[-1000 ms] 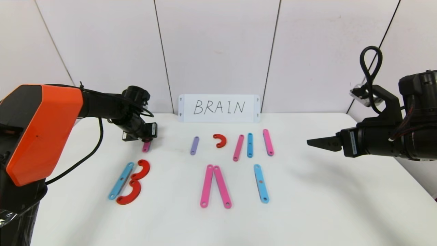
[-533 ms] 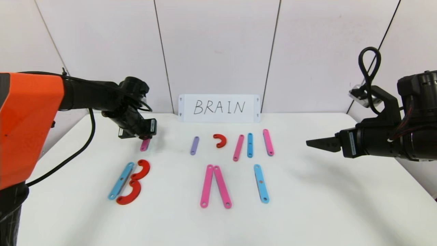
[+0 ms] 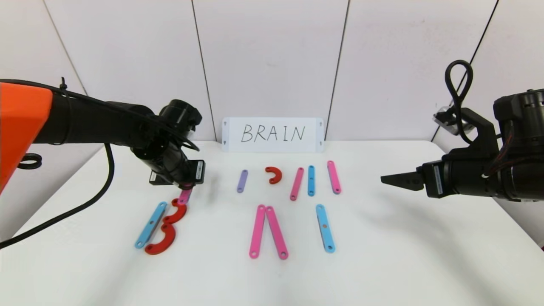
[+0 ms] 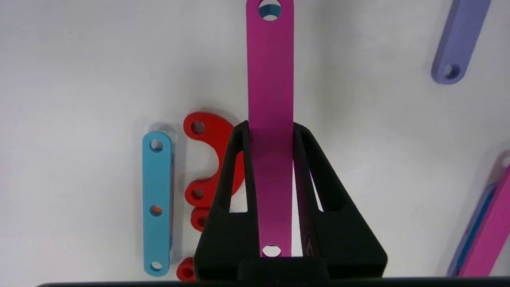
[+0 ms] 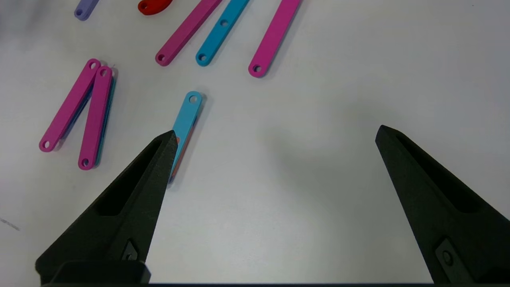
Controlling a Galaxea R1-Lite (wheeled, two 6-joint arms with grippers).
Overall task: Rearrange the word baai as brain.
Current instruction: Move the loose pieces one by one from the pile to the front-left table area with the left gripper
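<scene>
White tabletop (image 3: 382, 255) backed by pale wall panels, with a card (image 3: 272, 134) reading BRAIN at the rear. Over the table's left part, the left gripper (image 4: 271, 131) is clenched on a pink bar (image 4: 270, 79), which juts out past its fingertips, just above the B made of a blue bar (image 3: 150, 225) and two red hooks (image 3: 166, 227). Other letter pieces (image 3: 267, 231) lie mid-table. At the right, the right gripper (image 5: 275, 135) hangs spread wide, holding nothing.

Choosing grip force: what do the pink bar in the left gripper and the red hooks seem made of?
Pink bar: apparently rigid matte plastic; flat, evenly coloured, clean round holes. Red hooks: seemingly the same matte plastic, likewise flat with holes.
</scene>
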